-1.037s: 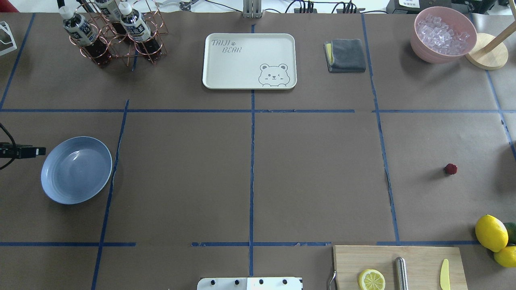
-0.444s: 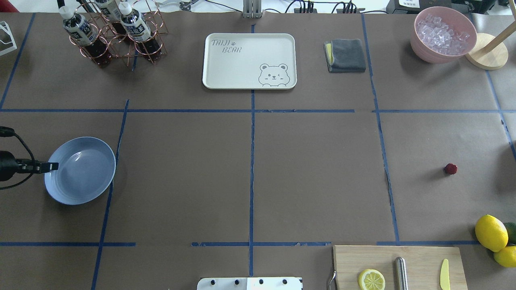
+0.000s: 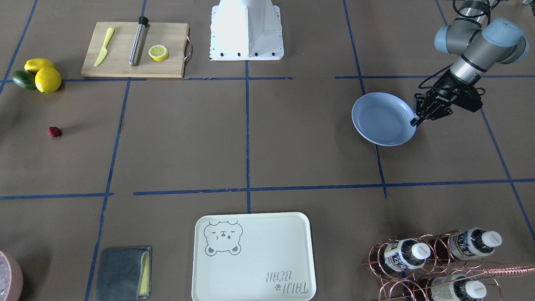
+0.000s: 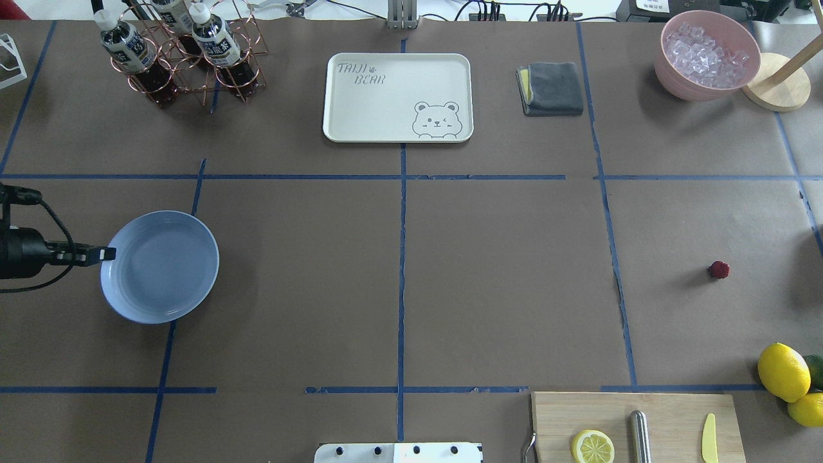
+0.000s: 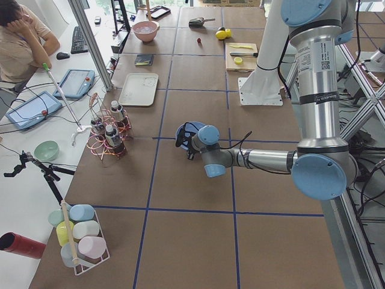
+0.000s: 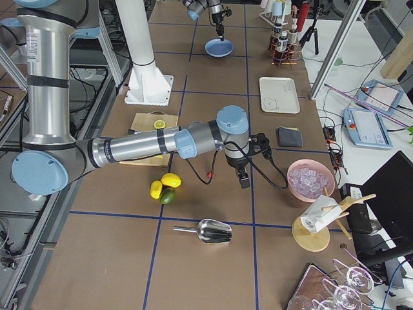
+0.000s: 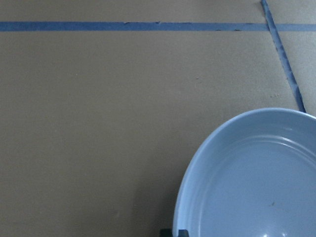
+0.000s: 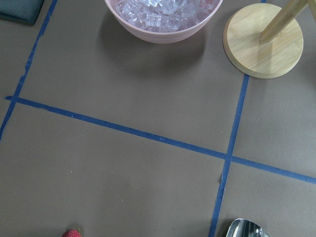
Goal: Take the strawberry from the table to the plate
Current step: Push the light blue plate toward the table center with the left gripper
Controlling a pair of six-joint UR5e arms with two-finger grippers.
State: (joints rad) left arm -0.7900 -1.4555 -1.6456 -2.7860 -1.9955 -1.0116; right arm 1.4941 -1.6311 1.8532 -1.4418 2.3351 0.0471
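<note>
The strawberry is a small dark red berry lying alone on the brown paper table at the far right; it also shows as the strawberry in the front view and at the bottom edge of the right wrist view. The light blue plate is held above the left side of the table. My left gripper is shut on the plate's left rim. The right gripper hangs above the table near the strawberry; it shows only in the exterior right view, and it is open.
A cream bear tray, grey cloth, pink bowl of ice and copper bottle rack line the far side. A cutting board with a lemon half and whole lemons lie at the near right.
My left gripper has come in from the left edge, closed on the plate's rim, lifted the plate and carried it to the right. The strawberry has stayed put.
</note>
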